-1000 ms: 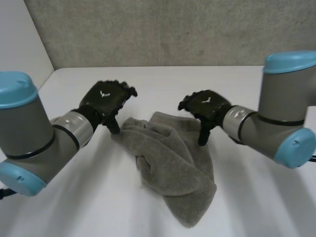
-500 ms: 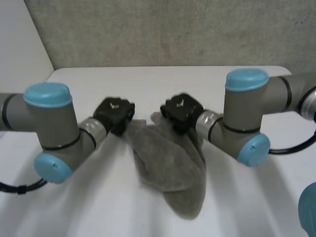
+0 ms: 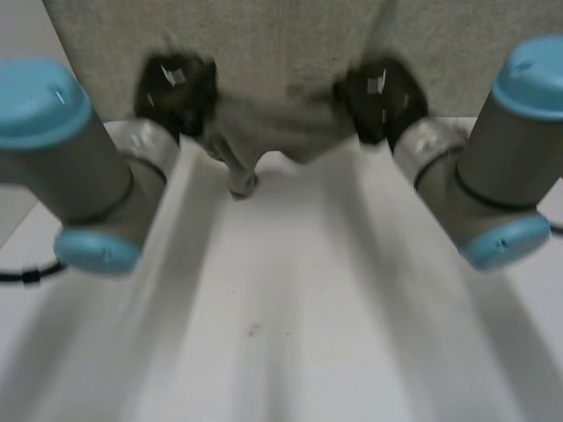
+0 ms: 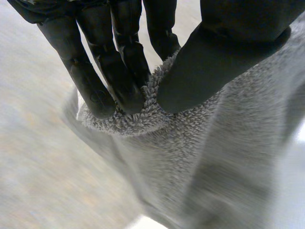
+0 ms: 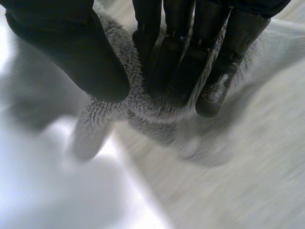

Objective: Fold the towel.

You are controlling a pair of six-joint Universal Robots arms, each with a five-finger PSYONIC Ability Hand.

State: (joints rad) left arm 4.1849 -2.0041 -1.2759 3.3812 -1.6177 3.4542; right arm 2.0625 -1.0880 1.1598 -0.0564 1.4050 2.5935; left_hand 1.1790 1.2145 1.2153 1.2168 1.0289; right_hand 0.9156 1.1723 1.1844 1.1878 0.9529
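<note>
up over the far end of the white surface (image 3: 290,316), left robot hand (image 3: 176,83) is clamped on the grey towel (image 3: 273,127), its edge pinched between the thumb and straight fingers (image 4: 119,71). right robot hand (image 3: 380,92) has the same grip, thumb against fingers (image 5: 190,67) with the towel edge between. towel hangs between the two hands, one loose end dangling beside the left hand towards the surface; cannot tell if it touches.

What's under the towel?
Bare white table: the towel hangs between left hand and right hand, each pinching an edge. Its lowest tip hides the spot beneath it.
</note>
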